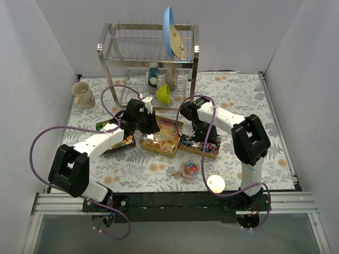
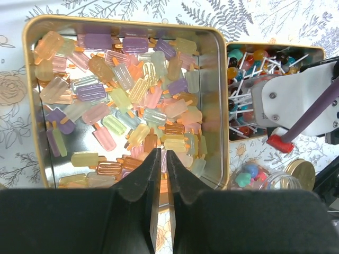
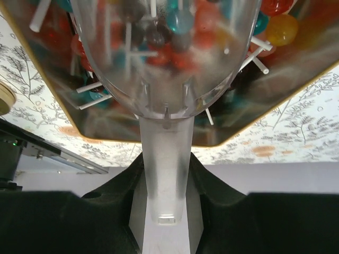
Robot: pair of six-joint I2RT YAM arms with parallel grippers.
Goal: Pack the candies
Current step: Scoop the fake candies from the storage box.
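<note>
Over the lollipop tin (image 2: 275,45): scoop bowl dead ahead at twelve o'clock

Clenches the right gripper (image 3: 165,169) on the handle of a clear scoop (image 3: 164,95). Runs that handle six-to-twelve in the right wrist view, bowl at the twelve o'clock end, straight over the lollipops (image 3: 283,26) lying in the tin. Cannot tell whether touching the sticks or hanging just above.

Finds the open jar (image 1: 189,169) at seven o'clock from that gripper in the top view, standing on the worktop (image 1: 153,177) with a gold lid (image 1: 215,183) just beside it at four o'clock. Puts the right arm nearer to both lollipops and jar, on this reading.

Holds the left gripper (image 2: 163,159) above the centre tin (image 2: 127,24), jaws pinched almost together on nothing visible, with the popsicle-shaped candies (image 2: 122,100) spread out at twelve o'clock from the tips.

Seems to call for a forward dip of the bowl into the lollipops, then a swing back toward seven o'clock and the jar.
</note>
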